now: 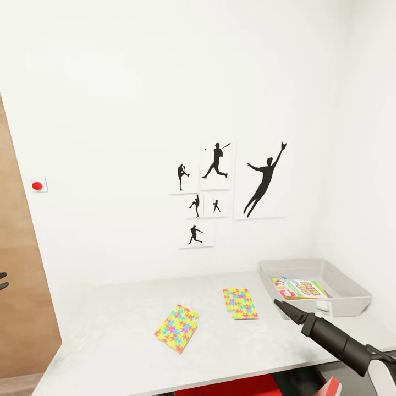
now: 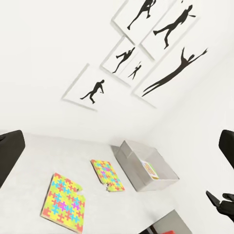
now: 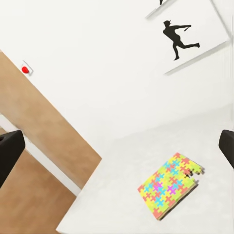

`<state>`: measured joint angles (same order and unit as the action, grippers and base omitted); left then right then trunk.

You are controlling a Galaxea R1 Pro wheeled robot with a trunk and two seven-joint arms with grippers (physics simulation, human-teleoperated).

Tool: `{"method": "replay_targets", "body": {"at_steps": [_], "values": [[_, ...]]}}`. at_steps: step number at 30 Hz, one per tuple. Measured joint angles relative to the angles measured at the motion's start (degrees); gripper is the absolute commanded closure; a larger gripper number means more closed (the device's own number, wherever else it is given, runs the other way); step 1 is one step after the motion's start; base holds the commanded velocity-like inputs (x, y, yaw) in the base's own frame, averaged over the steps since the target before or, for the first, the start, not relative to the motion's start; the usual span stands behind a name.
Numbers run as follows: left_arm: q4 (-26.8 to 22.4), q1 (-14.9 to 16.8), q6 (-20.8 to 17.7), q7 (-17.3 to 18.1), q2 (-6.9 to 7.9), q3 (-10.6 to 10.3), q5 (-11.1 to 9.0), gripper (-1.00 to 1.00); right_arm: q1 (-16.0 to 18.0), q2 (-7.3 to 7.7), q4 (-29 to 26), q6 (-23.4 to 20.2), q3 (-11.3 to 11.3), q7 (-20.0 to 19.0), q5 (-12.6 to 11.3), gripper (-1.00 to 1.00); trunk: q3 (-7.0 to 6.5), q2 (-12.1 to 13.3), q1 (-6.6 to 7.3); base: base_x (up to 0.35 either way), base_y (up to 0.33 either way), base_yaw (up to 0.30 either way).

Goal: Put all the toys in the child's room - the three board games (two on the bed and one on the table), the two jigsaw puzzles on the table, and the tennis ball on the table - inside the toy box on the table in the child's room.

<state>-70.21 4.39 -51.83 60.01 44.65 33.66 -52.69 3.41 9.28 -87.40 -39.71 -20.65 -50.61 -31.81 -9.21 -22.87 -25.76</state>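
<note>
Your right gripper (image 1: 281, 306) is hovering open over table (image 1: 110, 330), near bin (image 1: 352, 300). Your left gripper (image 2: 117, 146) is gaping open too. Two puzzles (image 1: 177, 328) (image 1: 240, 303) are lying flat on table; game (image 1: 301, 288) is sitting inside bin.

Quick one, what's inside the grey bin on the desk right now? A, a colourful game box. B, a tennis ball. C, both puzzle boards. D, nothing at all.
A: a colourful game box lies flat inside the grey bin, while the two puzzle boards lie on the desk outside it.
</note>
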Motion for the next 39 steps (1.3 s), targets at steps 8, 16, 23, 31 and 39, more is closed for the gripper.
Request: {"method": "replay_targets", "body": {"at_steps": [8, 16, 23, 31, 39], "values": [[0.0, 0.0, 0.0, 0.0, 0.00, 0.0, 0.0, -1.00, 0.0, -0.05, 0.0, 0.0, 1.0, 2.1, -0.2, -1.00, 0.00, 0.0, 0.00, -0.003, 0.002, 0.002], [0.0, 0.0, 0.0, 0.0, 0.00, 0.0, 0.0, -1.00, 0.0, -0.06, -0.1, -0.7, 1.3, 2.8, -0.2, -1.00, 0.00, 0.0, 0.00, 0.000, 0.000, 0.000], [0.1, 0.0, 0.1, -0.1, 0.04, -0.4, 0.0, -1.00, 0.0, -0.06, -0.3, -3.2, 1.4, 3.2, 0.0, -1.00, 0.00, 0.0, 0.00, 0.000, 0.000, 0.000], [0.0, 0.0, 0.1, -0.1, 0.06, -0.6, 0.1, -1.00, 0.2, -0.05, -0.3, -4.3, 1.4, 5.4, -0.1, -1.00, 0.00, 0.0, 0.00, 0.000, 0.000, 0.000], [0.0, 0.0, 0.1, -0.1, 0.08, -0.7, 0.0, -1.00, 0.3, -0.05, -0.3, -4.6, 1.4, 5.8, -0.1, -1.00, 0.00, 0.0, 0.00, 0.000, 0.005, 0.000]]}}
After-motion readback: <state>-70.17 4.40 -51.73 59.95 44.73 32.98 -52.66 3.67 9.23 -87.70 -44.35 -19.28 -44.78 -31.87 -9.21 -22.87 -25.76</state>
